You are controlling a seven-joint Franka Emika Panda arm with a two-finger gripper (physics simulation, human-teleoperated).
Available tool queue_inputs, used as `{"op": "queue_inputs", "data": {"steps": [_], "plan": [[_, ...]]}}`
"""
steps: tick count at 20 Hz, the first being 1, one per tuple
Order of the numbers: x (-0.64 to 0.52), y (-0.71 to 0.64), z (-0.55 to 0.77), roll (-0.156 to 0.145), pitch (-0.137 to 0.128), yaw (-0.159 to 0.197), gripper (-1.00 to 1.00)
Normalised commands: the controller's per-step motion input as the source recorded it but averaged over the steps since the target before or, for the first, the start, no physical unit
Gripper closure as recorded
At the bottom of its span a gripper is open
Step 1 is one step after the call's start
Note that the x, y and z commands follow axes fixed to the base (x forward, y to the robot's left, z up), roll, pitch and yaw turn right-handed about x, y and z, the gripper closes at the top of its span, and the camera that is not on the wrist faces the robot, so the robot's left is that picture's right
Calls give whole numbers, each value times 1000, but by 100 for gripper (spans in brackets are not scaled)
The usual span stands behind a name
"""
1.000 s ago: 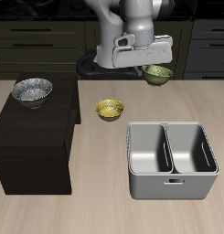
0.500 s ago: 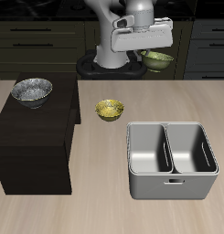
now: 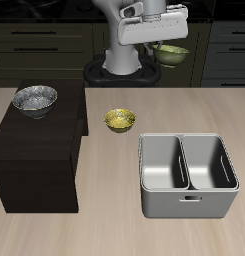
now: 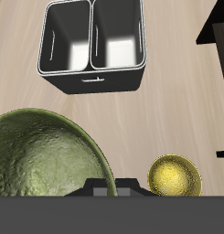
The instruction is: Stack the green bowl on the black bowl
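The black bowl (image 3: 35, 99) sat upright on the dark cabinet (image 3: 39, 150) at frame left, while upper right the pincer (image 3: 162, 42) clamped the green bowl (image 3: 172, 54), mouth up, above the surface (image 3: 114, 225), its fingertips hidden.

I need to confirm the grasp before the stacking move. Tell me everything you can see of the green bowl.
The green bowl is small, round and olive, with a glossy, dimpled yellowish-green inside and a darker outside. It hangs in the air, high above the table's back edge, gripped at its rim by the gripper and roughly upright. Nothing else touches it. It is far from the black bowl, which sits on the dark cabinet.
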Motion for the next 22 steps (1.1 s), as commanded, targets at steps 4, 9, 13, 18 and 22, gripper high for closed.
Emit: {"op": "queue_inputs", "data": {"steps": [4, 9, 13, 18, 22], "plan": [[310, -347, 370, 40, 72, 33, 100], [424, -483, 234, 12, 61, -3, 100], [466, -551, 259, 5, 22, -9, 100], [369, -492, 161, 20, 35, 26, 100], [248, -521, 144, -70, -8, -10, 100]]}}
